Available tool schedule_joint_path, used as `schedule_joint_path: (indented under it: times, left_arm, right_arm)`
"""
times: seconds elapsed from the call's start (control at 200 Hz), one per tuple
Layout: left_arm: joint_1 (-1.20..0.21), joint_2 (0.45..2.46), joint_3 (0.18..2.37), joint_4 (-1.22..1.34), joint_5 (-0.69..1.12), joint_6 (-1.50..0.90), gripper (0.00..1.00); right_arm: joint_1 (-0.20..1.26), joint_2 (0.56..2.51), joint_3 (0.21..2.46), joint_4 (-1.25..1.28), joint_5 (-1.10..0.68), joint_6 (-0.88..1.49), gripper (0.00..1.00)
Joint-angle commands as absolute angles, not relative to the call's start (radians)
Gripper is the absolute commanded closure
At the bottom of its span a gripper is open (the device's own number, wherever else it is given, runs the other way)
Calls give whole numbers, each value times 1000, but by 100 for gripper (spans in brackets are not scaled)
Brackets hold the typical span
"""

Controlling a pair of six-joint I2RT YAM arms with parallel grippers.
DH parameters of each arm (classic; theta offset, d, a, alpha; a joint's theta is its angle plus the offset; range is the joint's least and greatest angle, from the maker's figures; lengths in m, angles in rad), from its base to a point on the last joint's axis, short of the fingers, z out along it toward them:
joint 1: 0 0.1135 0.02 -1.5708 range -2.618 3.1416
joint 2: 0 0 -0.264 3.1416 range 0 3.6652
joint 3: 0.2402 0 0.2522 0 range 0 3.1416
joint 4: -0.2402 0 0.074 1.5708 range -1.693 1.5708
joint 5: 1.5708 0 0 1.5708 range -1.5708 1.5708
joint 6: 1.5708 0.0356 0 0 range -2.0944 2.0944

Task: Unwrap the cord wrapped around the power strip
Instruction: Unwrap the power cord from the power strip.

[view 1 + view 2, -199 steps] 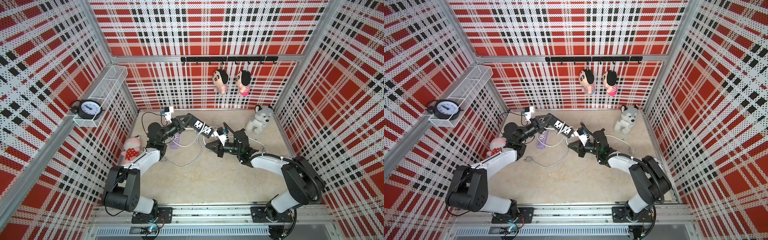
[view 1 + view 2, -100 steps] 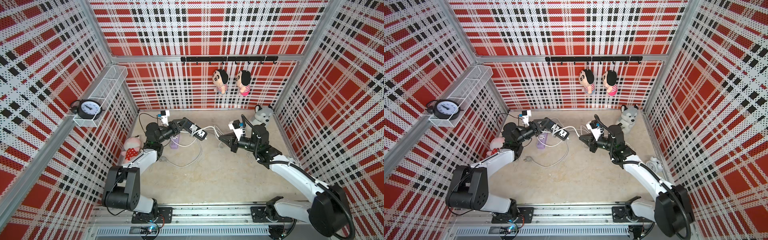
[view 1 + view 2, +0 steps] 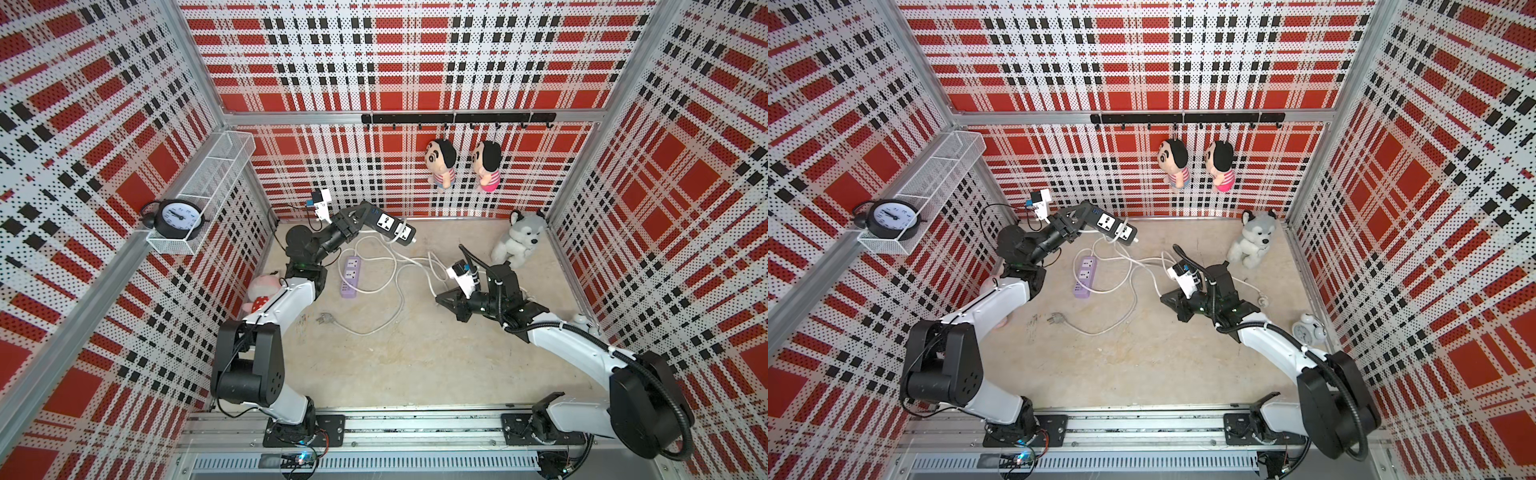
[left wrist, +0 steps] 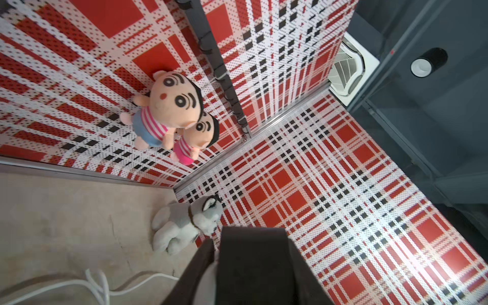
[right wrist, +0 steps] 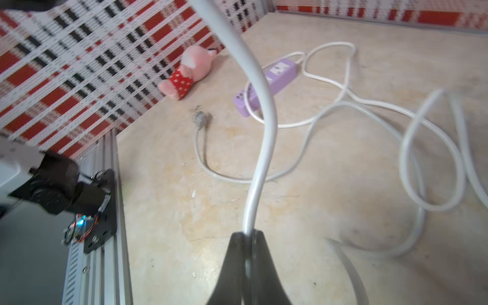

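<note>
**Fig.** Black power strip (image 3: 388, 224): rigid, light, held aloft nr back wall, one end clamped in L pincer (image 3: 359, 215). White cord (image 5: 261, 132): limp, smooth, prob. slippery, so pinch firmly nr strip. It trails in loose loops over tabletop (image 3: 395, 365), nipped tight in R pincer (image 5: 248, 233).

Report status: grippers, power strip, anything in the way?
Left gripper holding black power strip aloft. Right gripper shut on white cord. Purple strip lies among loose loops.
</note>
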State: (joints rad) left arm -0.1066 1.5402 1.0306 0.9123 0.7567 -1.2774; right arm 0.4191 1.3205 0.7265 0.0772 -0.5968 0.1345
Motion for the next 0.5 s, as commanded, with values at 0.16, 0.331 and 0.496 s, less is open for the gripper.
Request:
schedule_joint_path:
  times: [0.16,0.331,0.496]
  left_arm:
    - [-12,1372,884,995,967,-1309,100]
    - [99,1309,804,725,951,-1067,100]
    - [124,1284,824,448,625,-738,100]
  right_arm:
    - [286,1377,815,148,-438,227,100]
    - [210,1293,836,102,-452,226,100]
    - [209,1192,871,-71,-524,204,100]
